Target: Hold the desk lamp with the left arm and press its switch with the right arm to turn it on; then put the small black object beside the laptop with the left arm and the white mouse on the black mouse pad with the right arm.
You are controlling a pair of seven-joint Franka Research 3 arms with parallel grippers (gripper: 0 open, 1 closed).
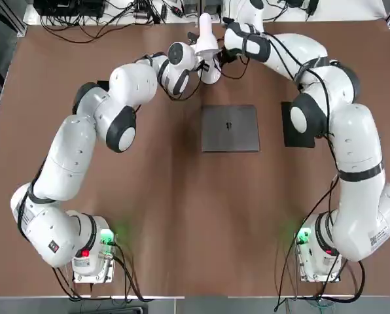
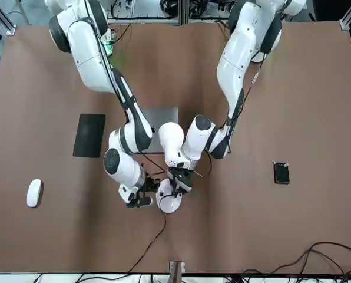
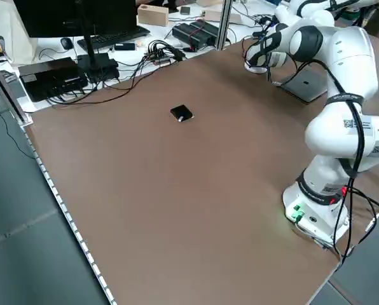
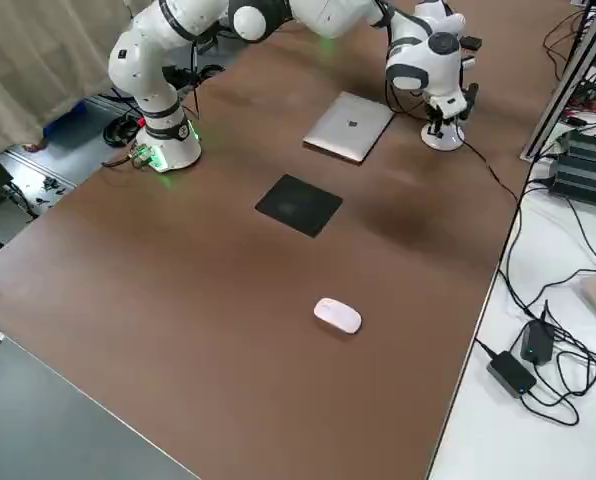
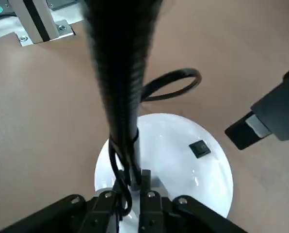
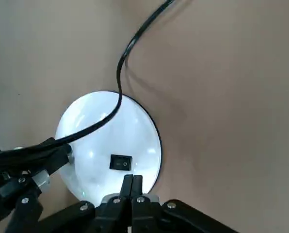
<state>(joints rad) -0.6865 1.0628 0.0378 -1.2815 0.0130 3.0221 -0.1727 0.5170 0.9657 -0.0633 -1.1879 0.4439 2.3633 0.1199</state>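
Left claw (image 5: pixel 134 187) pinches the neck of the desk lamp (image 2: pixel 169 204) near the middle of the far edge of the desk (image 4: pixel 208 300), while the right claw (image 6: pixel 132 179), pressed together, points at the switch (image 6: pixel 120 162) on the lamp's base. Contact cannot be confirmed. Pressing the switch appears to be the step in hand; the next move calls for a short, straight push as the left claw steadies the lamp.

Nearer the robot, the laptop (image 1: pixel 230 134) lies closed, the black mouse pad (image 4: pixel 300 205) flat on its right. The white mouse (image 4: pixel 338 315) sits toward the far right corner, off the pad; the small black object (image 2: pixel 281 173) lies toward the far left corner, well apart from the laptop. Both appear to await placement. Beyond the brown surface's far edge, a monitor (image 3: pixel 81 16) and tangled cables (image 3: pixel 161 54) occupy a white worktop (image 4: pixel 568 270).
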